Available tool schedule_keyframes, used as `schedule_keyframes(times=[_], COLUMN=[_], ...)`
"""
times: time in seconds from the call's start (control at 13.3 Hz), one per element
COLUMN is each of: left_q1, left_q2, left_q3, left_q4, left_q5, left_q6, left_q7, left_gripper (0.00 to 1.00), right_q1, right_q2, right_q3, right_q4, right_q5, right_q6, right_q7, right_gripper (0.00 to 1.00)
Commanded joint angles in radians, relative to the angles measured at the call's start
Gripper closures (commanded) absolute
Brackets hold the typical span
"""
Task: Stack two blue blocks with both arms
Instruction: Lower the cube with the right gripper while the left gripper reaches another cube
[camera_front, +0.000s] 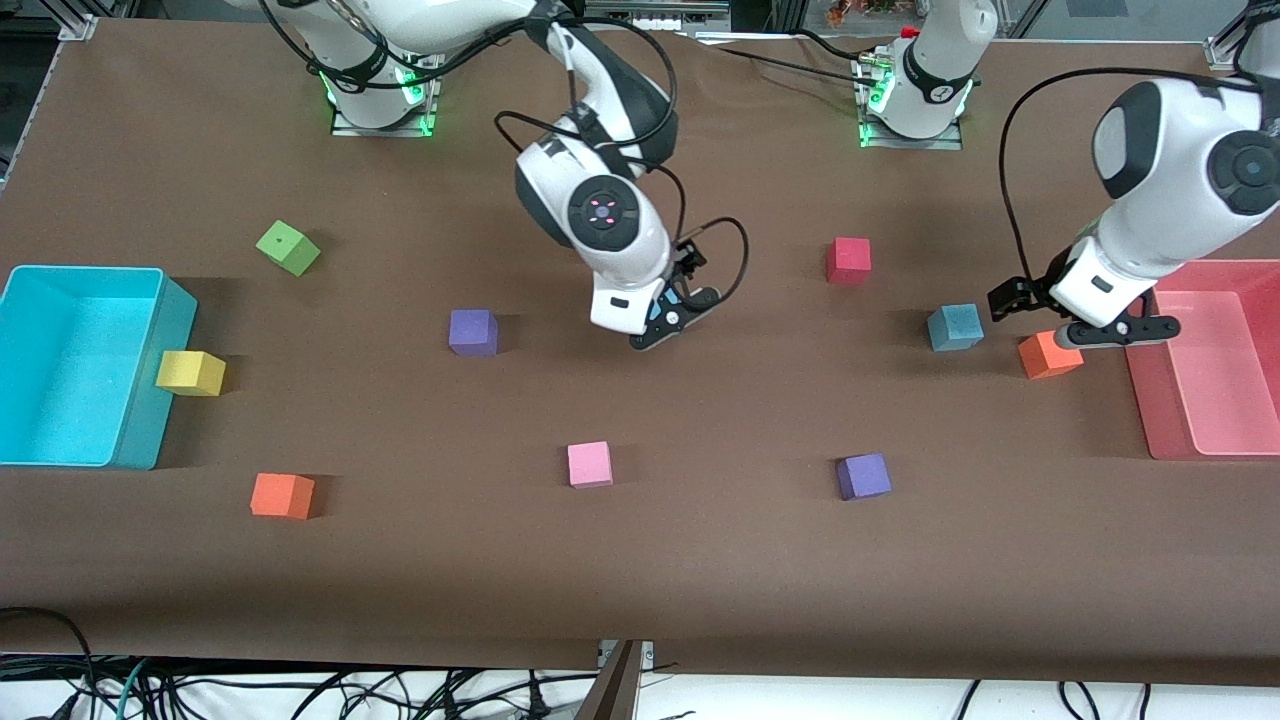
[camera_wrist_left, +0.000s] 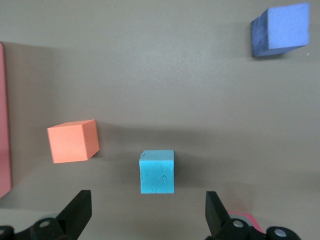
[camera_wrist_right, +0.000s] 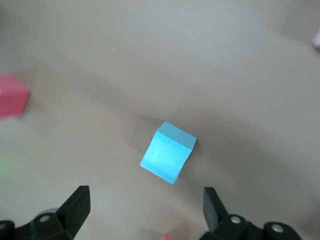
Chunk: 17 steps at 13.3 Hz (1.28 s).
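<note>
One blue block (camera_front: 955, 327) lies toward the left arm's end of the table, beside an orange cube (camera_front: 1045, 357). My left gripper (camera_front: 1080, 315) hangs open and empty over the orange cube, next to that block. In the left wrist view the blue block (camera_wrist_left: 157, 171) lies just ahead of the open left gripper (camera_wrist_left: 148, 212). My right gripper (camera_front: 685, 300) is over the middle of the table, open and empty. The second blue block (camera_wrist_right: 168, 152) shows only in the right wrist view, turned cornerwise, ahead of the open right gripper (camera_wrist_right: 145, 210). The right arm hides it in the front view.
A cyan bin (camera_front: 85, 270) stands at the right arm's end, a red bin (camera_front: 1215, 445) at the left arm's end. Loose cubes lie about: green (camera_front: 287, 247), yellow (camera_front: 190, 372), purple (camera_front: 472, 332), orange (camera_front: 282, 495), pink (camera_front: 590, 464), purple (camera_front: 863, 476), red (camera_front: 848, 260).
</note>
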Motion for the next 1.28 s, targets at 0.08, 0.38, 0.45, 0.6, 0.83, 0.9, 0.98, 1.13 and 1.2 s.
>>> schedule_keyframes(times=[0.08,0.38,0.45,0.6,0.83,0.9,0.98,1.13,1.2], left_q1=[0.008,0.015,0.015,0.013,0.012,0.008,0.008,0.008,0.008], left_q2=[0.035,0.11,0.127,0.15,0.207,0.209,0.215,0.229,0.233], left_q3=[-0.004,-0.004,-0.004,-0.004,-0.004,-0.004,-0.004,-0.004,-0.004], left_q4=[-0.093,-0.105,-0.113,-0.162,-0.185,-0.187,-0.188,-0.195,-0.201], left_q5=[0.01,0.004,-0.01,-0.027,-0.028,-0.028,-0.028,-0.028,-0.028], left_q6=[0.1,0.129,0.137,0.228,0.278,0.283,0.293,0.315,0.323], left_q7=[0.024,0.022,0.024,0.024,0.022,0.022,0.022,0.024,0.024], left_gripper=[0.0,0.0,0.0,0.0,0.0,0.0,0.0,0.01,0.03], right_q1=[-0.043,-0.086,-0.103,-0.106,-0.118,-0.129,-0.132,-0.136,-0.136], right_q2=[-0.141,-0.141,-0.141,-0.141,-0.139,-0.138,-0.133,-0.128,-0.127], right_q3=[0.004,0.002,0.002,0.002,0.002,0.004,0.002,0.004,0.002], right_q4=[-0.279,-0.394,-0.426,-0.468,-0.518,-0.537,-0.555,-0.606,-0.63], right_q5=[0.153,0.396,0.416,0.462,0.535,0.598,0.687,0.859,0.91], right_q6=[0.13,0.187,0.222,0.284,0.339,0.353,0.361,0.394,0.402], right_q7=[-0.364,-0.723,-0.807,-0.915,-1.102,-1.198,-1.321,-1.507,-1.583], right_gripper=[0.0,0.0,0.0,0.0,0.0,0.0,0.0,0.0,0.0])
